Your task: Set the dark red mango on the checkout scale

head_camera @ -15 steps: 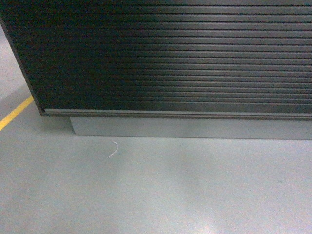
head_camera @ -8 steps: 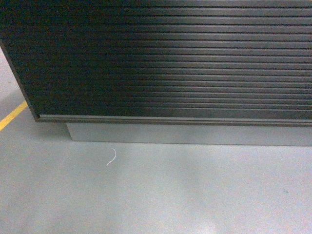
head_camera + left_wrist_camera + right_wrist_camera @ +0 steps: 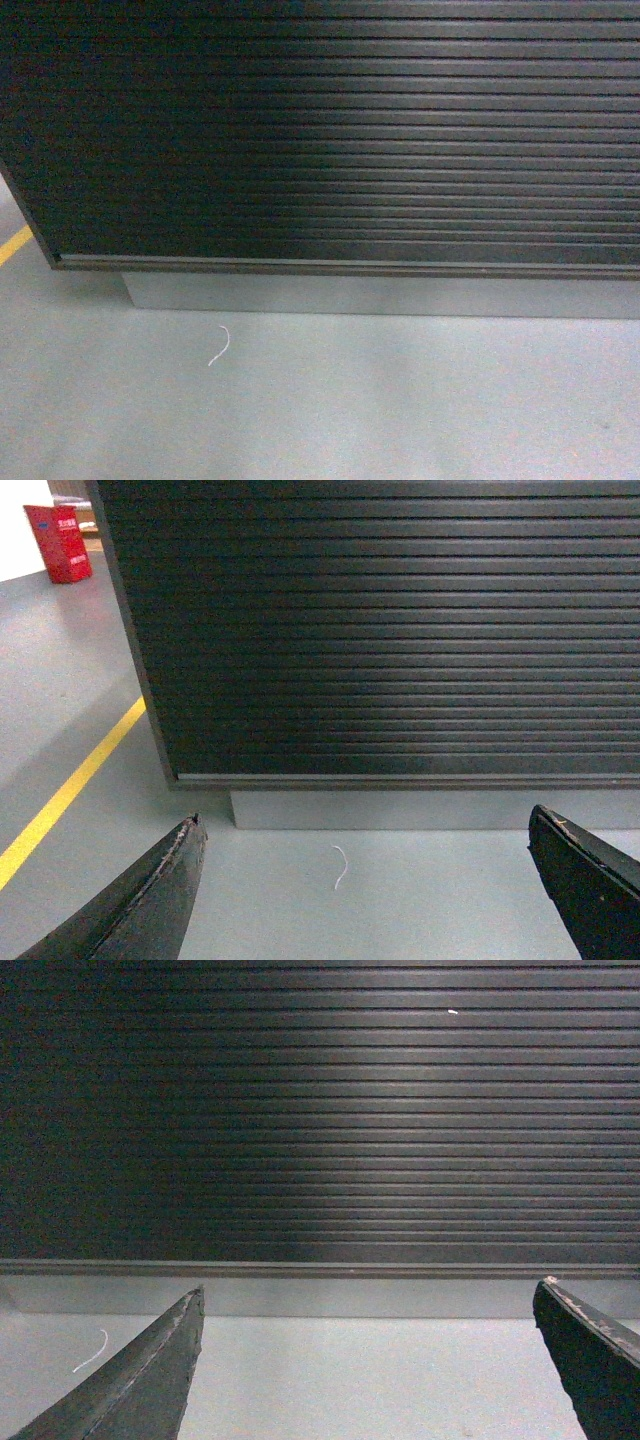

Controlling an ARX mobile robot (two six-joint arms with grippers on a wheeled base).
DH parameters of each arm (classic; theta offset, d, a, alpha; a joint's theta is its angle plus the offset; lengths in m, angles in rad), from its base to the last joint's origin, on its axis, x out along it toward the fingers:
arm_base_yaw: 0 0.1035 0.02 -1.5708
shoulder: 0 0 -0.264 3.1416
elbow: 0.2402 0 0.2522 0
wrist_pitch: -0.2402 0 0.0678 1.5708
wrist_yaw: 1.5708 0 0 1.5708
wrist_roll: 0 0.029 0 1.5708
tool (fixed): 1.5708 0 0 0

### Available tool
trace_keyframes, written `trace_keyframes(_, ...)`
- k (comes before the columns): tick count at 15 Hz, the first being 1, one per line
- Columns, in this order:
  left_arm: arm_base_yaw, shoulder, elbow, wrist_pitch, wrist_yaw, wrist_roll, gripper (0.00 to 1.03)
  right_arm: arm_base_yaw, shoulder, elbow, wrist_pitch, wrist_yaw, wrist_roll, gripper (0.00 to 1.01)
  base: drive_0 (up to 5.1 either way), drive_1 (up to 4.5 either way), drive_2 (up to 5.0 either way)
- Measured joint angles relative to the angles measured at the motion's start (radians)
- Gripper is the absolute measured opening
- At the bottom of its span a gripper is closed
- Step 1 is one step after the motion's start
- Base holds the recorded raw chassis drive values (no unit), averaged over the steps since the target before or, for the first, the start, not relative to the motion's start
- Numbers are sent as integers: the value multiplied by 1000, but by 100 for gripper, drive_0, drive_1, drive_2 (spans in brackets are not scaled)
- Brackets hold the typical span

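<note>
Shop floor; ribbed checkout (image 3: 330, 140) front

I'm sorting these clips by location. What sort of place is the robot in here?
Probably a shop or a mock store. It faces a dark counter with a ribbed slatted front on a grey plinth, a painted grey floor with a yellow line, and a red box beyond.

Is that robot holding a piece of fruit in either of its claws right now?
No: the left gripper and the right gripper both stand wide open with only grey floor between their dark fingers.
</note>
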Motion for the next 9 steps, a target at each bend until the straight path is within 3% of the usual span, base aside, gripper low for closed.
trace_keyframes(9, 0, 0, 0, 0, 0, 0, 98, 0, 0, 0, 0, 0, 0, 98, -1, 219, -222)
